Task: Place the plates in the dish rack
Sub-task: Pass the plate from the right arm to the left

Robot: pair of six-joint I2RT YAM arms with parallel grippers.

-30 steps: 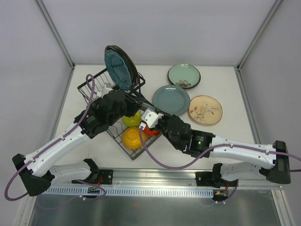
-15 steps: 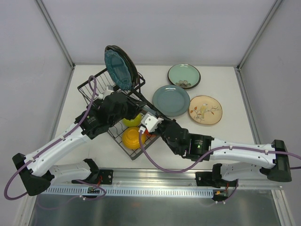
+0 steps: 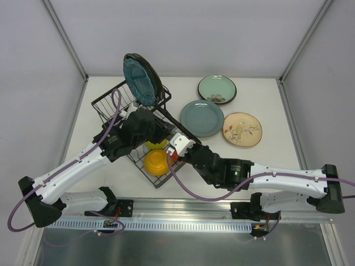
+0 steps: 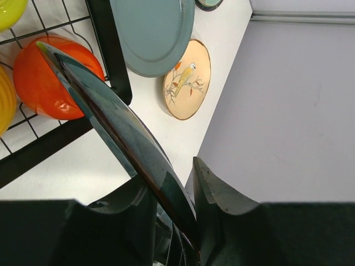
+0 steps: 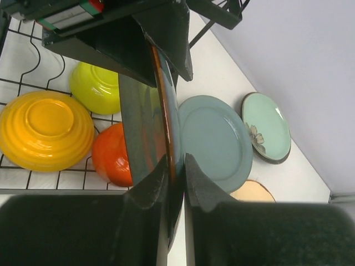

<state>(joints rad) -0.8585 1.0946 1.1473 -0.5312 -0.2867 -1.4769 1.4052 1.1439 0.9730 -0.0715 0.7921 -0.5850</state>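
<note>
Swinging in over the rack (image 3: 101,104), the right gripper (image 5: 176,162) met the left gripper (image 4: 169,176); both pinched the dark plate (image 5: 141,127), apparently mid-handover.

The left arm (image 3: 83,160) has lowered its wrist a little over the dish rack (image 3: 99,110); its purple cable (image 3: 117,105) has moved with it, and the shoulder end by the near corner has shifted a little too; the right arm (image 3: 277,178) has drawn its wrist down toward the near edge and a shade left, so the two wrists now sit closer together; the red bowl (image 5: 111,158), plain to see from above a moment ago, is nearly covered by that wrist; less of the lime bowl (image 3: 155,145) shows as well.
</note>
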